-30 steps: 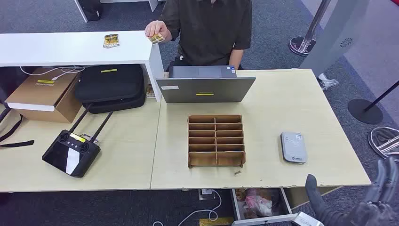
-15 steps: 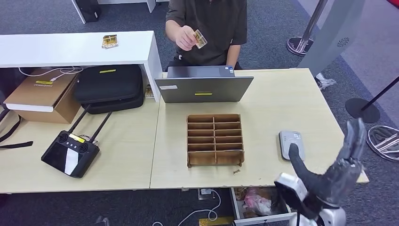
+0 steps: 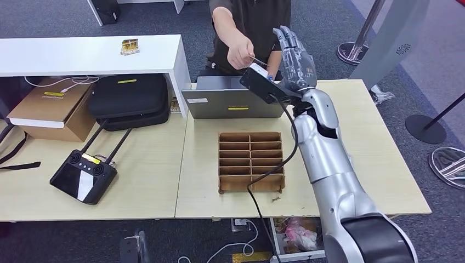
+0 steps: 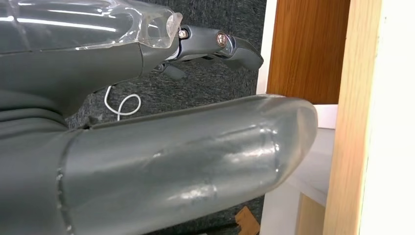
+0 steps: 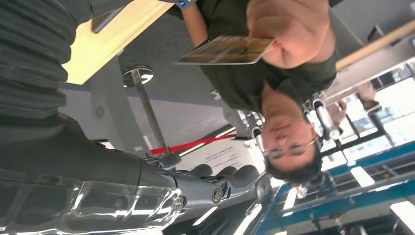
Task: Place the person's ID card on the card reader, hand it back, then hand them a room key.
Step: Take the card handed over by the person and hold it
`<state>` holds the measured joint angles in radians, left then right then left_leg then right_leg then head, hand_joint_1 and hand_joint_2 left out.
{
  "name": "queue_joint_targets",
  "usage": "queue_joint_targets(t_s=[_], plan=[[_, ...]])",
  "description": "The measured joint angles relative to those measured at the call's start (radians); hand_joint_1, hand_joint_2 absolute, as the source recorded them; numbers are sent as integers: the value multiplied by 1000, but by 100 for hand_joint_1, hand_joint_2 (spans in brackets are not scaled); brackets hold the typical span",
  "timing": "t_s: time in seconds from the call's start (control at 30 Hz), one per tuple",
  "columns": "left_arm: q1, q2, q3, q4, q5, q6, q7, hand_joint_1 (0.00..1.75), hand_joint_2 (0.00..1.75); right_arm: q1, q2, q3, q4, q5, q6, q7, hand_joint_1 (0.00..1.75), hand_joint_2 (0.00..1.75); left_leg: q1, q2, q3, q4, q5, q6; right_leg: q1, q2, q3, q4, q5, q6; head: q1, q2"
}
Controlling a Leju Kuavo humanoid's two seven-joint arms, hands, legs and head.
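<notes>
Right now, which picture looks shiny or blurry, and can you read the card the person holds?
Left wrist view: the left hand sits so close that it looks soft, with bright streaks on its clear cover. Right wrist view: glare from bright windows behind; the ID card is seen at a slant, print unreadable. Head view: even light, sharp; the right hand is raised beside the person's hand.
</notes>
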<state>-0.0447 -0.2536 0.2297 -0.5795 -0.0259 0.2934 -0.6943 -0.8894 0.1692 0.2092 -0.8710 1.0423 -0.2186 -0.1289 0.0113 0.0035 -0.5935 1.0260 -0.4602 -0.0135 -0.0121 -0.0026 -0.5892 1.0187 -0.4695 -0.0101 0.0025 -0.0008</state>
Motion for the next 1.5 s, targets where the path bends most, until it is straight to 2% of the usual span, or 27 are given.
queue_joint_targets(t_s=[0.2,0.53,0.57,0.6,0.67,0.7,0.73,0.93,1.5], plan=[[-1,9,-14,11,9,15,0,0,0,-80,10,59,138,11,15,-8,0,175,0,0,-4,0,0,0,0,-1,-3,0,0,0,0,0],[0,19,-31,21,7,67,0,0,0,-101,10,93,208,-16,-12,-17,0,175,0,-1,-4,0,0,0,0,-1,-4,-1,0,0,0,0],[1,19,-33,21,6,73,0,0,0,-100,9,95,210,-19,-16,-17,9,175,0,-1,-4,0,0,0,0,-1,-4,-1,0,0,0,0],[1,19,-35,21,5,79,0,0,0,-100,9,96,211,-22,-21,-18,34,175,0,-1,-4,0,0,0,0,-1,-4,-1,0,0,0,0],[1,21,-38,21,5,89,0,0,0,-100,8,98,212,-27,-33,-21,120,175,0,-1,-4,0,0,0,0,-1,-4,-1,0,0,0,0],[1,21,-39,21,5,94,0,0,0,-100,8,99,212,-29,-41,-23,155,175,0,-1,-4,0,0,0,0,-1,-4,-1,0,0,0,0],[1,22,-40,21,5,99,0,0,0,-99,7,100,212,-31,-50,-25,173,175,0,-1,-4,0,0,0,0,-1,-4,-1,0,0,0,0],[5,23,-41,21,8,122,0,0,0,-88,5,110,205,-46,-100,-30,175,175,0,-1,-4,0,0,0,0,-1,-5,-1,0,0,0,0],[6,25,-41,21,8,136,0,0,0,-77,5,118,189,-63,-138,-38,175,175,0,-1,-5,0,0,0,0,-1,-5,-1,0,0,0,0]])
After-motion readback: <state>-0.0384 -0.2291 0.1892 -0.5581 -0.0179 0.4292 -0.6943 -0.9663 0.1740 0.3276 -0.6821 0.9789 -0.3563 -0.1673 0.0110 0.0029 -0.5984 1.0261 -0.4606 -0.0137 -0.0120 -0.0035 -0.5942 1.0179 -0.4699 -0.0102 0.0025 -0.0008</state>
